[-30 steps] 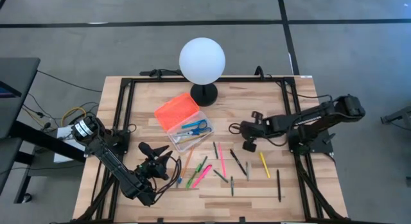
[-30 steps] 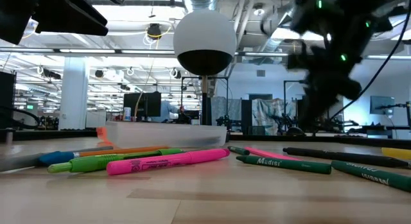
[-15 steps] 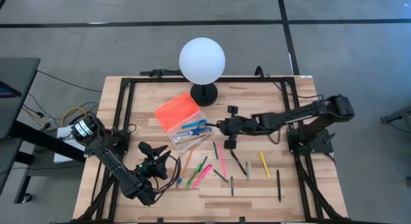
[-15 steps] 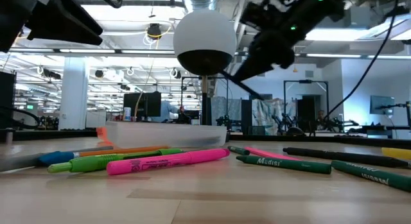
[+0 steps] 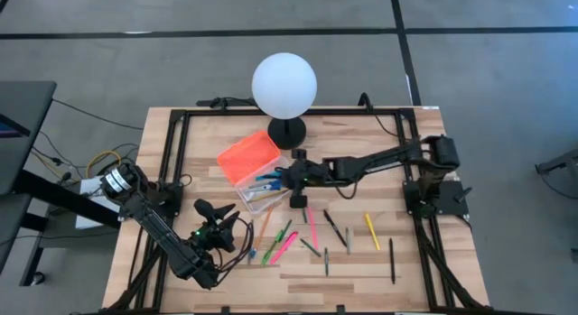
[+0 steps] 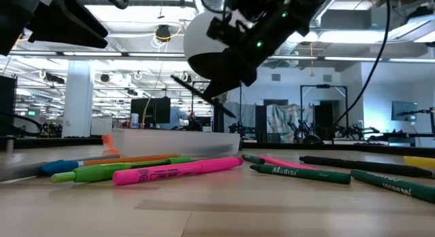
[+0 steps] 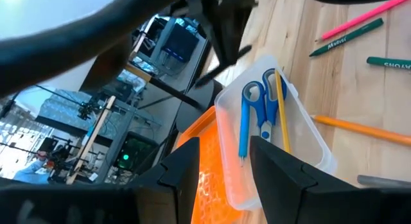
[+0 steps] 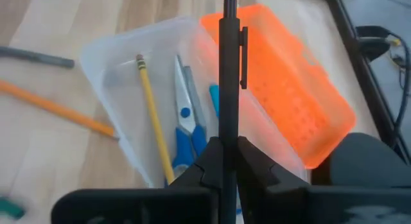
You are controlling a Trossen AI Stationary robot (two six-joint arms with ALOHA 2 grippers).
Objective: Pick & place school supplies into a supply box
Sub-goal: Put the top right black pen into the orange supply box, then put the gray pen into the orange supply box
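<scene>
Your left claw point(image 5: 217, 236) waits at the near left of the counter point(image 5: 361, 270), fingers spread and holding nothing; its arm runs back to the middle of the left rail.

Just right of it, loose supplies lie flat on the wood: a green marker point(image 5: 279, 236) and a pink highlighter point(image 5: 285, 245) side by side, an orange pencil point(image 5: 264, 226) slanting toward the box, a pink pen point(image 5: 312, 223), two dark green pens point(image 5: 310, 247), a black pen point(image 5: 335, 227), a yellow pen point(image 5: 371, 231) and, nearest the right rail, a black pencil point(image 5: 391, 260). All lie apart from both claws.

Farther in, the supply box point(image 5: 267, 190) sits left of centre, its clear tray open and its orange lid point(image 5: 248, 156) folded back on the far-left side. Inside the tray you have blue-handled scissors point(image 8: 186, 124) and a yellow pencil point(image 8: 152, 112).

Your right claw point(image 5: 295, 175) reaches across from the right, over the tray's right end. It is clamped on a black pen point(image 8: 229, 76), which sticks out beyond the fingertips above the tray and clear of the counter.

Beyond the box stands a white globe lamp point(image 5: 284, 85) on a black base.
</scene>
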